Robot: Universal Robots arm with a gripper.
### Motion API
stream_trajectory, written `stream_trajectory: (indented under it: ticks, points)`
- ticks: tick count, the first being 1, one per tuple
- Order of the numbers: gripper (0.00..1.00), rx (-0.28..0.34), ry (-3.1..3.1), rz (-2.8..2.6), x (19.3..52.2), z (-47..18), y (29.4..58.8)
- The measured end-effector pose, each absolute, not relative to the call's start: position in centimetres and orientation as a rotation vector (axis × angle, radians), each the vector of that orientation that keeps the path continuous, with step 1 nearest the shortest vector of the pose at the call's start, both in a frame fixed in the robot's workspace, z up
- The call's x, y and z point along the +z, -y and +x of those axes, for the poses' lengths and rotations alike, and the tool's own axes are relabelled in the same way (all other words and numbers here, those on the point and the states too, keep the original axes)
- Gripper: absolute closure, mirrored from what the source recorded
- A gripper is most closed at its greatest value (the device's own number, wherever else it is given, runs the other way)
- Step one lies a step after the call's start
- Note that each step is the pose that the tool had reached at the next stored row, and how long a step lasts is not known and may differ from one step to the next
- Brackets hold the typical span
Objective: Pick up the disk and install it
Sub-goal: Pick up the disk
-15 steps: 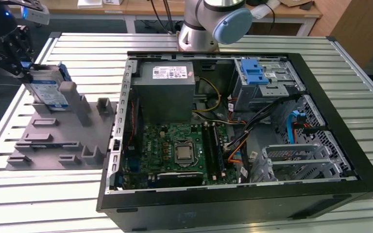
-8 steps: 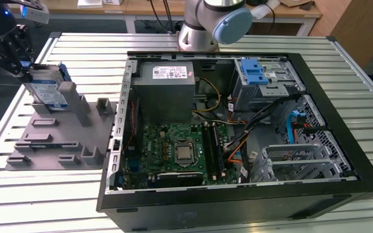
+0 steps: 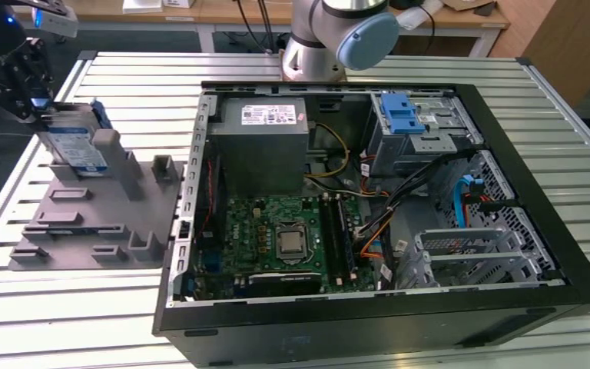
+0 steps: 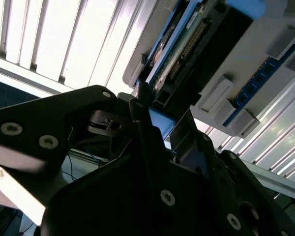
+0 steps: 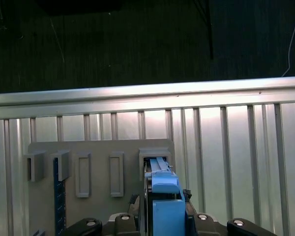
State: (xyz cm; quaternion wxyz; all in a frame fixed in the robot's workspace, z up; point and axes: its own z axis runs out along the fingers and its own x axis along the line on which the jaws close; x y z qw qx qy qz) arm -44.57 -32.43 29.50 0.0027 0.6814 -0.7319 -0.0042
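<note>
The disk (image 3: pixel 74 144) stands on edge in a slot of the grey holder fixture (image 3: pixel 90 219), at the exterior view's left beside the open computer case. Its white-and-blue label faces the exterior camera. My gripper (image 3: pixel 28 91) sits at the disk's far upper end. In the first wrist view the disk's blue carrier frame (image 5: pixel 164 194) lies between my fingers (image 5: pixel 134 200), which press on both sides, so my gripper (image 5: pixel 161 199) is shut on it. The second wrist view shows the disk's green circuit board side (image 4: pixel 186 45) still seated in the fixture.
The open black computer case (image 3: pixel 541 192) holds a grey power supply (image 3: pixel 259 142), a motherboard (image 3: pixel 285 238), a blue latch (image 3: pixel 402 115) and a metal drive cage (image 3: pixel 469 254). A blue memory stick (image 5: pixel 55 196) stands in the fixture. The slatted metal table (image 3: pixel 70 315) carries everything.
</note>
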Motion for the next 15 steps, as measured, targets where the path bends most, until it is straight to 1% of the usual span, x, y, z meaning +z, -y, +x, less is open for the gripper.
stream_trajectory:
  ticks: [1,13,14,15]
  points:
    - [0.56,-0.013,2.295,2.137,29.49,-44.56,32.43]
    - [0.56,-0.013,2.295,2.137,29.08,-44.63,32.43]
    - [0.57,-0.013,2.295,2.137,29.07,-44.63,32.43]
    - [0.64,-0.013,2.295,2.137,29.06,-44.63,32.43]
